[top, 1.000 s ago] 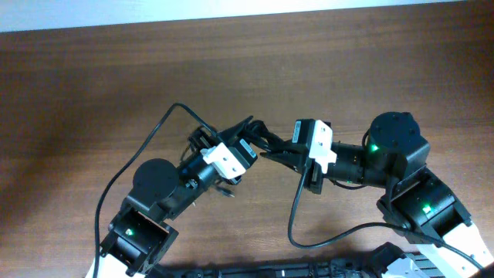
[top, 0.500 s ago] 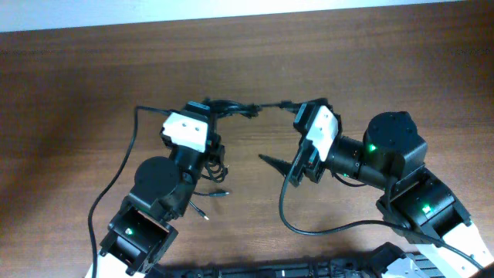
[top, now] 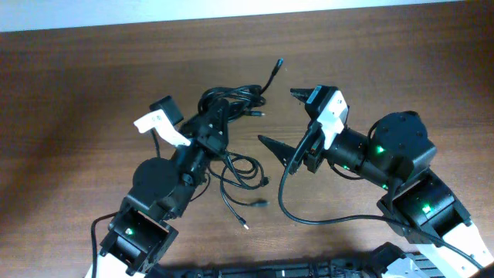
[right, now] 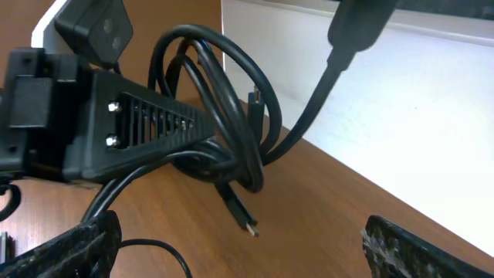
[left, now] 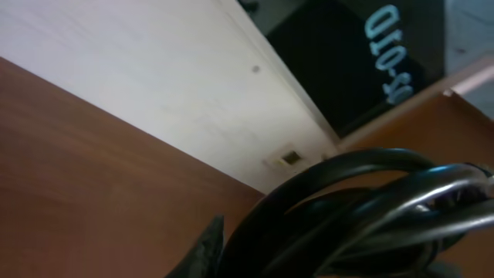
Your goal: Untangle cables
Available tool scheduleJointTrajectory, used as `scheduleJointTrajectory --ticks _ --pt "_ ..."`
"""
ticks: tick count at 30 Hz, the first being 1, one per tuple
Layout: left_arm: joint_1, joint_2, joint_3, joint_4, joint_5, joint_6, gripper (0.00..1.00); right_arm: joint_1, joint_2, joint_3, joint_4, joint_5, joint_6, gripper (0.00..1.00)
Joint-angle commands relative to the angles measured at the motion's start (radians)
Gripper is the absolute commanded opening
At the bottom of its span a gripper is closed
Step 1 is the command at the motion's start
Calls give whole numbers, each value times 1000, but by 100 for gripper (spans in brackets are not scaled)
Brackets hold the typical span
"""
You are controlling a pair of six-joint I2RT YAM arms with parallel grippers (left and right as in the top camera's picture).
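Above table (top: 77,93) centre: left fingers (right: 154,120) clamp cables (top: 228,108); right fingers (top: 275,147) wide, empty. Dark panel (left: 347,54) lettering resembles "010".

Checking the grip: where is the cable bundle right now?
Overhead view, mid-frame: the cables are pinched in the left end effector, loose ends trailing below them, with the open right end effector just to their right.

In the left wrist view the cables (left: 363,208) are a close blur, cropped at the right and bottom edges. Overhead, the left end effector (top: 216,123) has its fingertips buried among them. The right wrist view's top edge crops a plug (right: 363,19).
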Motion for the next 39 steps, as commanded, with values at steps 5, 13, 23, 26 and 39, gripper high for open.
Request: scheduleJointTrajectory --ticks 5,13,23,26,39 --pt "6 -7 9 28 175 -32 0 0 3 13 50 -17 -74 70" --pt "6 -3 9 59 219 -32 0 0 3 13 52 -17 -101 25" --pt "6 36 9 92 180 -32 0 0 3 13 55 -209 -180 4" --pt "6 75 9 170 153 -31 0 0 17 13 41 -364 -180 4" --pt "6 126 9 369 148 -32 0 0 68 13 46 -601 -262 5"
